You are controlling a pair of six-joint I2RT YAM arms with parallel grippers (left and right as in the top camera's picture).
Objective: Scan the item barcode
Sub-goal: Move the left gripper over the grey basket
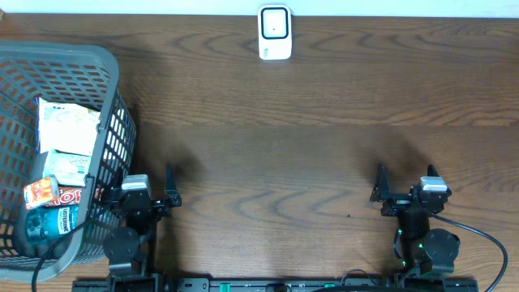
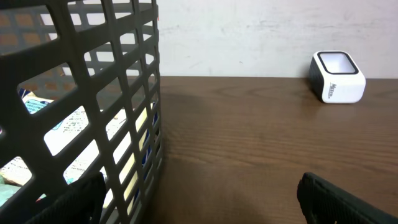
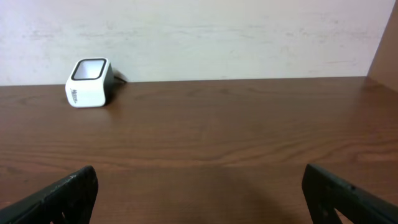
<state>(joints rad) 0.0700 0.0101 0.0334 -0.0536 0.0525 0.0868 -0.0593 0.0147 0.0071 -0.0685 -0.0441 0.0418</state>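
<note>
While you take stock from the fingers outward, enter these lines:

Left gripper (image 2: 205, 202): jaws spread wide and holding nothing. You see one dark finger at each bottom corner of the left wrist view.
Left gripper, place: at the near edge of the table (image 1: 268, 146), just beside the right wall of the basket (image 1: 57, 55). Its mesh corner fills the left half of your wrist view. You cannot tell whether the left finger touches the mesh.
Right gripper (image 3: 199, 199): jaws spread wide and empty, with only bare wood between the two fingers.
Right gripper, place: at the near edge on the right side of the table, well apart from the basket.
Table: dark brown wood with visible grain.
Cable (image 1: 486, 243): black, looping out from the base of the right arm.
Basket: grey plastic mesh, upright, at the left end of the table and cut off by the frame edge.
Items, place: every item you may scan lies inside the basket.
White packet (image 1: 66, 122): flat, nearest the far side of the basket.
Second white packet (image 1: 71, 166): just below the first in the overhead view.
Orange-red pack (image 1: 40, 192): beside the second packet, toward the near side.
Blue-labelled bottle (image 1: 55, 219): lying down, nearest the left arm.
Barcodes: too small for you to read.
Barcode scanner (image 1: 275, 32): white body with a dark-framed window, standing at the far edge near the middle, by the pale wall and well apart from both grippers and the basket.
</note>
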